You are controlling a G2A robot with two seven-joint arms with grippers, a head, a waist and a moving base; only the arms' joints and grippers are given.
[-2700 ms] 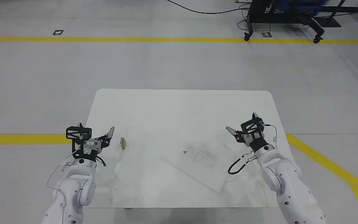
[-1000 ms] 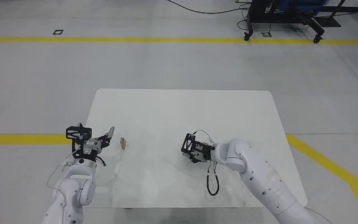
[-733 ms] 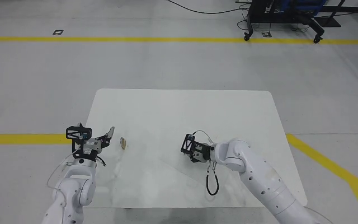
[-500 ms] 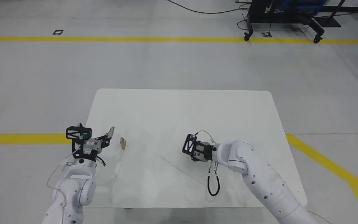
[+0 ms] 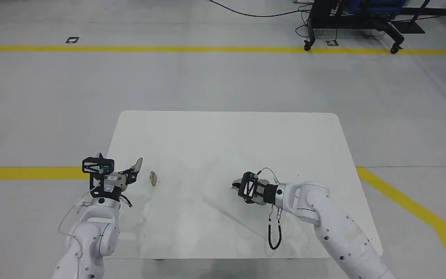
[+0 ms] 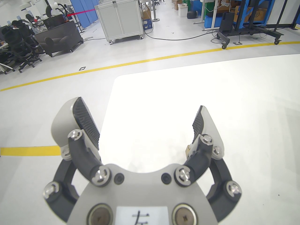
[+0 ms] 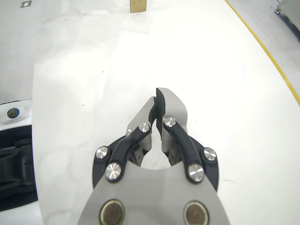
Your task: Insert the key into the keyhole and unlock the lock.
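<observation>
The white table [image 5: 230, 132] carries a brass padlock [image 5: 153, 178] standing upright near the robot's left-hand edge, its silver shackle pointing up. Any marking on the padlock's face is too small to tell. The left gripper [image 5: 132, 169] is held just beside the padlock at that table edge, jaws wide apart and holding nothing. In the left wrist view a sliver of brass shows behind one finger. A white label on the left gripper's body bears a dark handwritten mark, cut off at the edge and not readable. The right gripper sits low over the middle of the table, well apart from the padlock and pointed toward it. Its ribbed pads [image 7: 160, 104] are pressed together, and whether anything is pinched between them cannot be told. Yellow lines [image 5: 209, 49] cross the floor around the table.
</observation>
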